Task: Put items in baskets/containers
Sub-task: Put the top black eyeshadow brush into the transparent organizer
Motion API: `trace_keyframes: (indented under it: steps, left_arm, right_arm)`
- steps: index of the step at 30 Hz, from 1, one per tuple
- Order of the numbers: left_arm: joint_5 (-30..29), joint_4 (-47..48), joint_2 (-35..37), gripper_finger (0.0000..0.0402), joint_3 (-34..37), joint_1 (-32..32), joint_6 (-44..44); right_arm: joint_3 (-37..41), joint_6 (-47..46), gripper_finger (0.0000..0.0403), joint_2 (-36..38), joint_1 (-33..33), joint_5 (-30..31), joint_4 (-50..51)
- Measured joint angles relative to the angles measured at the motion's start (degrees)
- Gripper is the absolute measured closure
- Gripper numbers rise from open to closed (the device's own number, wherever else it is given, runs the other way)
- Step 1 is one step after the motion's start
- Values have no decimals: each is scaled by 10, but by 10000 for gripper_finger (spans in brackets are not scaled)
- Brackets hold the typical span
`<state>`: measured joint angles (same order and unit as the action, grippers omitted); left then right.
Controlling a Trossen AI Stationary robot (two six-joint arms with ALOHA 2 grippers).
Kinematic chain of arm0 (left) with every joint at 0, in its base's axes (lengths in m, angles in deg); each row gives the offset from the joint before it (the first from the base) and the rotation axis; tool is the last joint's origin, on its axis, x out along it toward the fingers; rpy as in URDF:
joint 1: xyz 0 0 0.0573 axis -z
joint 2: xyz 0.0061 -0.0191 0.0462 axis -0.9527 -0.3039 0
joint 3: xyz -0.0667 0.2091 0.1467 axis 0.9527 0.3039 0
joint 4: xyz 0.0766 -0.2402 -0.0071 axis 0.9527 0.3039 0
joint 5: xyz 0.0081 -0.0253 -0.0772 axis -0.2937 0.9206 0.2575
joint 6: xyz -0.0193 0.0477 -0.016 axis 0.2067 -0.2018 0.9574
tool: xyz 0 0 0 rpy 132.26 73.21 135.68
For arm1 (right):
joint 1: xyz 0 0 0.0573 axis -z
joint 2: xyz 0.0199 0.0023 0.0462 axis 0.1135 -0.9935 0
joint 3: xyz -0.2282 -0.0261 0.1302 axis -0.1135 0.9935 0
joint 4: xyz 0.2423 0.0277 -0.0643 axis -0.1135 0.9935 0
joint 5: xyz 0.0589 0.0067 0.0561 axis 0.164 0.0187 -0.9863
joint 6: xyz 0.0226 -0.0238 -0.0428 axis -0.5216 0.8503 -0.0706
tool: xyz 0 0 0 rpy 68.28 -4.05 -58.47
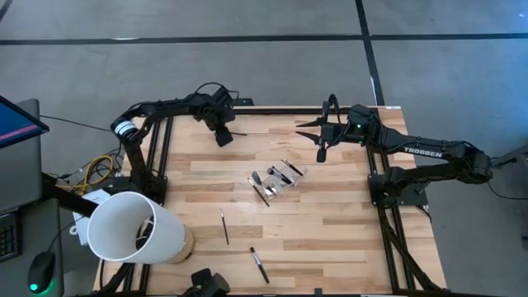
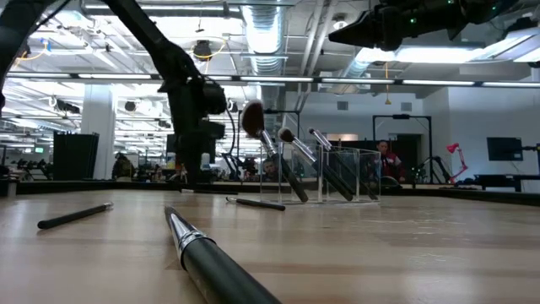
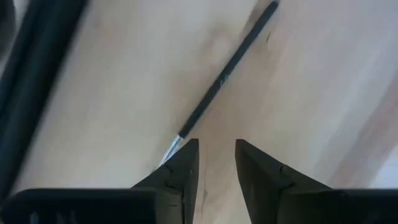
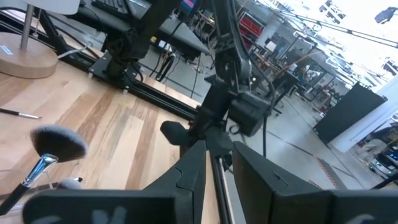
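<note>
Left gripper (image 3: pixel 216 163) hovers spread beside a thin brush (image 3: pixel 225 73); closing off-centre could roll it away; right gripper (image 4: pixel 216 163) pinches another stick (image 1: pixel 322 147) aloft; it may slip.

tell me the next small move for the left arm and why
Probably shift the left gripper sideways over the thin brush, then lower and close. Its fingers stand apart just above the wood, and the brush's silver end lies beside one fingertip, not between them. The clear box already holds several brushes.
</note>
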<state>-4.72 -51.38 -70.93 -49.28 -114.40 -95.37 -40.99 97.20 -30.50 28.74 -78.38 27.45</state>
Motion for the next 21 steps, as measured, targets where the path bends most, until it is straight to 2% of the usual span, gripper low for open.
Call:
trace_keyframes:
  steps: [5,15,21]
  left_arm:
    - [4,-9,14,300,0,-6,-18]
    - [3,-42,-47,300,0,-35,-31]
    - [12,-43,-55,300,-2,-33,-31]
  right_arm:
    - [0,0,332,0,0,0,-2]
    - [0,-5,332,0,-1,0,-2]
    - [0,-5,332,0,-1,0,-1]
